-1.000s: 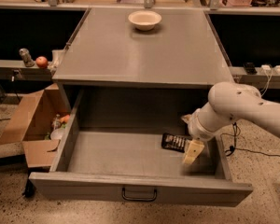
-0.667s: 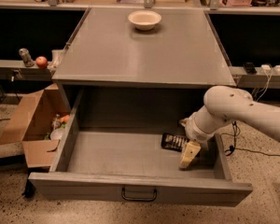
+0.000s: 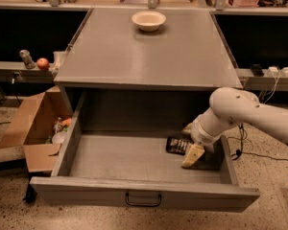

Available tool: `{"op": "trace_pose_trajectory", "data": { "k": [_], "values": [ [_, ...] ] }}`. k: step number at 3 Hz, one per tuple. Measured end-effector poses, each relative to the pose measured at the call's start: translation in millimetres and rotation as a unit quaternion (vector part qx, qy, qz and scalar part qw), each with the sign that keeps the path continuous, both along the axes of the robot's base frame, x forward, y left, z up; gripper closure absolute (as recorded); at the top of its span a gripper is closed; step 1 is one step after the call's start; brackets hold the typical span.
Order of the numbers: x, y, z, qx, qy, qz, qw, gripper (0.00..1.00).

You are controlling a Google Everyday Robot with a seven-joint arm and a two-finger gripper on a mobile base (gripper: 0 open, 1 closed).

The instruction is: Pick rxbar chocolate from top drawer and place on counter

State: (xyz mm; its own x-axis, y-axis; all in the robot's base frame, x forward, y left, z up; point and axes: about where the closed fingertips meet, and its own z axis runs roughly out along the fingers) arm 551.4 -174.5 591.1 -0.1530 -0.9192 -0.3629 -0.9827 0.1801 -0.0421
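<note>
The rxbar chocolate (image 3: 175, 145), a flat black bar with white lettering, lies on the floor of the top drawer (image 3: 134, 158), at the right near the back. The grey drawer is pulled fully out, with a dark handle (image 3: 142, 200) on its front panel. My gripper (image 3: 189, 143) reaches down into the drawer from the right on a white arm (image 3: 240, 111). It is open at the bar's right end, with one cream finger (image 3: 192, 155) in front of the bar and the other behind it. The grey counter (image 3: 146, 47) spans the cabinet top above the drawer.
A cream bowl (image 3: 149, 19) stands at the back of the counter. An open cardboard box (image 3: 36, 128) with items sits on the floor to the left. A ledge at left holds an apple (image 3: 42, 63). Cables trail on the floor at right.
My gripper has shifted slightly left and lower, closer over the bar's right end. The bar has not moved.
</note>
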Motion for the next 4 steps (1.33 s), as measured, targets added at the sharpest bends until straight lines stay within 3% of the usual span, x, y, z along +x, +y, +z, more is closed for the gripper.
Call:
{"op": "trace_pose_trajectory", "data": {
  "k": [2,3,4],
  "values": [
    [-1.2,-0.4,19.0,0.005,-0.005,0.001,1.0,1.0],
    [-16.9,-6.4,73.6,0.063,-0.06,0.007,0.9962,1.0],
    [-33.6,-26.7,157.3,0.124,-0.132,0.012,0.9835,1.0]
  ]
}}
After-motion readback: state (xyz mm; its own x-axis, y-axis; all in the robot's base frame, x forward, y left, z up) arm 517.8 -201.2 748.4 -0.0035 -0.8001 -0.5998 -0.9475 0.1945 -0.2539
